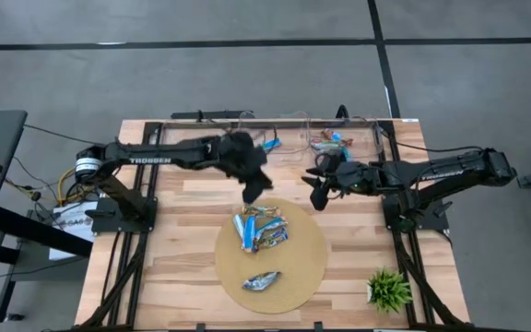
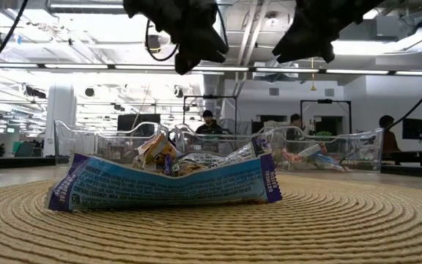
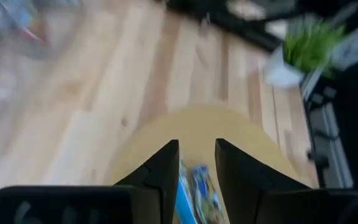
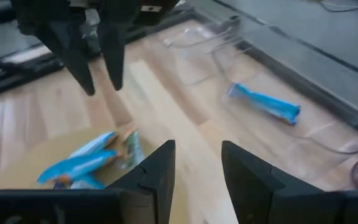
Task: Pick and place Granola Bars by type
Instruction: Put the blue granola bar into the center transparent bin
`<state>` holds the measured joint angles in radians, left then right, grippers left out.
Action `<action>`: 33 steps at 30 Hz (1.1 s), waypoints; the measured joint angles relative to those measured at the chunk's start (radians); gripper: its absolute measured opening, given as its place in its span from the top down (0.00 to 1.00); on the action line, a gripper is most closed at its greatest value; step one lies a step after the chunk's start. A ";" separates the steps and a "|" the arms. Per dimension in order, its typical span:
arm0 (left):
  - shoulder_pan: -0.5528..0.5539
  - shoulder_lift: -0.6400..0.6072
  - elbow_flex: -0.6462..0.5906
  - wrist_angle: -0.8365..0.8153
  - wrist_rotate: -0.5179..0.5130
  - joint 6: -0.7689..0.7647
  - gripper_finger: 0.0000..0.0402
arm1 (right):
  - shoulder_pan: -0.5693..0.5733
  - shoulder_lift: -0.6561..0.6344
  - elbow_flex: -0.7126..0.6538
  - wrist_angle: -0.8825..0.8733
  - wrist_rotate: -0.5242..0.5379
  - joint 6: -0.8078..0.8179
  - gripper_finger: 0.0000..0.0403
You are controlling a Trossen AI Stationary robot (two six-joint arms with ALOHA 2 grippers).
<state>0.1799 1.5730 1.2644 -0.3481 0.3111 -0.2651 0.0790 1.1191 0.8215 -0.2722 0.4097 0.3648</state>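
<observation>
Two dark arms reach in over a wooden table [image 1: 192,267], meeting above the far edge of a round tan woven mat [image 1: 298,267] that lies toward the near edge. The left gripper [image 1: 254,191] hangs just off the mat's far-left rim, its claw released and empty. The right gripper [image 1: 320,195] hovers just off the mat's far-right rim, its fingers likewise parted with nothing between them. Bare wood lies open on both sides of the mat.

On the mat, a cluster of granola bars [image 1: 261,229] sits near the far edge: several blue-and-white wrappers with a tan one among them, too tangled to count exactly. One more blue-and-white bar [image 1: 260,280] lies alone near the mat's near edge.

Along the table's far edge stand clear plastic bins [image 1: 289,138]. The middle one holds a single blue bar [image 4: 265,103]; the right one holds a small heap of reddish bars [image 1: 330,142], number unclear. A small green potted plant [image 1: 388,289] stands at the near right corner.
</observation>
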 joint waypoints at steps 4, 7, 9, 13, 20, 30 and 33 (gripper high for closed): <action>-0.109 0.014 0.000 -0.086 -0.110 0.001 0.76 | 0.057 0.000 0.000 -0.048 -0.001 0.000 0.70; -0.183 0.027 0.000 -0.134 -0.178 -0.003 0.76 | 0.096 0.000 0.000 -0.075 -0.023 0.000 0.70; -0.223 0.033 0.000 -0.158 -0.217 -0.014 0.76 | 0.119 0.000 0.000 -0.080 -0.045 0.006 0.70; -0.288 0.053 -0.002 -0.158 -0.270 -0.068 0.76 | 0.160 0.000 0.000 -0.088 -0.055 0.051 0.70; -0.375 0.130 -0.002 -0.111 -0.283 -0.124 0.76 | 0.213 0.000 0.001 -0.098 -0.055 0.080 0.70; -0.405 0.216 0.003 -0.081 -0.305 -0.193 0.76 | 0.238 0.000 0.001 -0.161 -0.075 0.107 0.70; -0.405 0.249 0.005 -0.068 -0.295 -0.193 0.76 | 0.241 0.001 0.001 -0.178 -0.076 0.107 0.70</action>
<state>-0.2255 1.8217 1.2697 -0.4158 0.0166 -0.4581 0.3202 1.1196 0.8227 -0.4505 0.3337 0.4719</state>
